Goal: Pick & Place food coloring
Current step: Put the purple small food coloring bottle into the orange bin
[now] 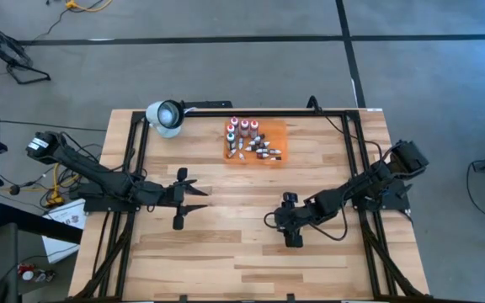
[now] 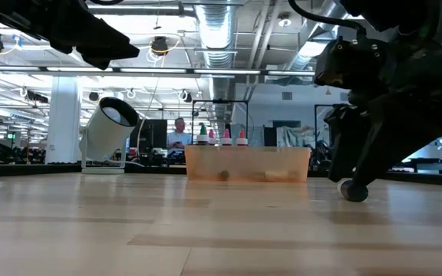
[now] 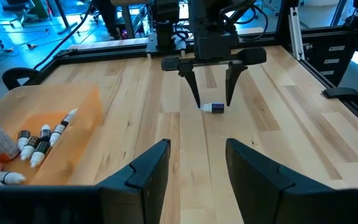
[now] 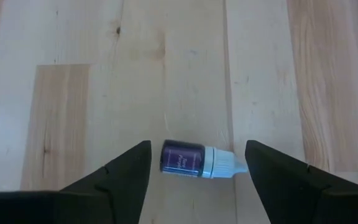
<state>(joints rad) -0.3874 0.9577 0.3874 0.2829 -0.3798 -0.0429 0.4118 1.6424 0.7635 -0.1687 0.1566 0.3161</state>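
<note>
A tiny dark food coloring bottle (image 4: 184, 158) with a white cap lies on its side on the bare wood, right of the table's middle. My right gripper (image 4: 197, 149) hangs open just over it, pointing steeply down, one finger on each side of the bottle (image 3: 214, 107). Several more food coloring bottles (image 1: 244, 135) stand and lie in the orange tray (image 1: 274, 133) at the table's far middle; the tall ones stand upright and the tiny droppers (image 3: 39, 140) lie flat. My left gripper (image 1: 194, 199) waits open above the table's left half with nothing between its fingers.
A white round lamp (image 1: 165, 116) stands at the far left of the table. Black frame rails (image 1: 343, 126) run along the far edge and both sides. Bare wood lies between the two grippers and toward the near edge.
</note>
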